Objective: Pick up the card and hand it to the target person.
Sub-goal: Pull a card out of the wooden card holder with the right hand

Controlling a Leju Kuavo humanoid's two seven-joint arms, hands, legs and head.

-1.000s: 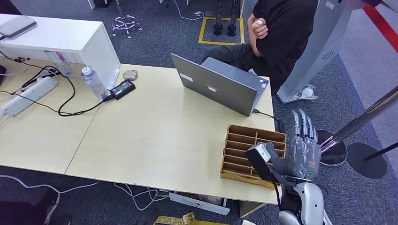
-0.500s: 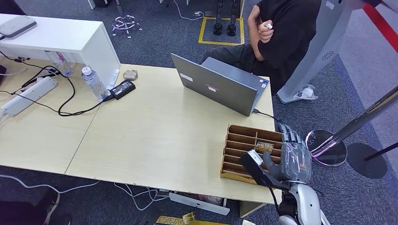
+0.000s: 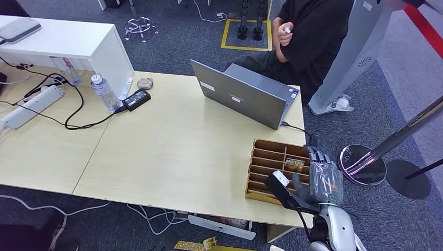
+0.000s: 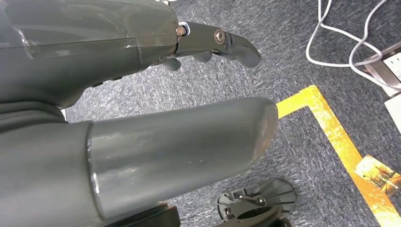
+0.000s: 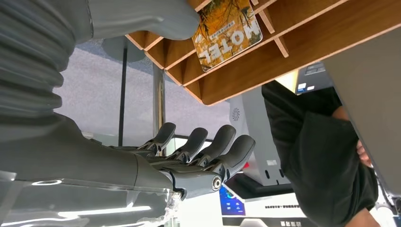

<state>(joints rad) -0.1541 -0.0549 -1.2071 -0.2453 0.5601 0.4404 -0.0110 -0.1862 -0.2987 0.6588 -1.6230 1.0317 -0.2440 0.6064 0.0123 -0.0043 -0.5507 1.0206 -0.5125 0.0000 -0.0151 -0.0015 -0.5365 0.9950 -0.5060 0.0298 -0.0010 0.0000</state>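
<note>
An orange card (image 3: 295,163) printed MOTEL lies in a slot of the wooden slotted tray (image 3: 266,149) near the table's front right corner. My right hand (image 3: 323,180) hovers at the tray's right edge, fingers spread and holding nothing. In the right wrist view the card (image 5: 227,30) sits in the tray (image 5: 293,52) between my thumb (image 5: 142,14) and fingers (image 5: 203,151), touching neither. A person in black (image 3: 313,36) sits behind the table. My left hand (image 4: 142,94) hangs over the carpet, fingers apart and empty.
A grey laptop (image 3: 245,94) stands open just behind the tray. A water bottle (image 3: 104,92), power adapter (image 3: 137,99) and power strip (image 3: 31,107) with cables lie at the table's left. Stanchion bases (image 3: 365,164) stand on the floor to the right.
My right hand has dropped lower and drawn in along the tray's right edge, uncovering the card. The person's hand has shifted near their chest.
</note>
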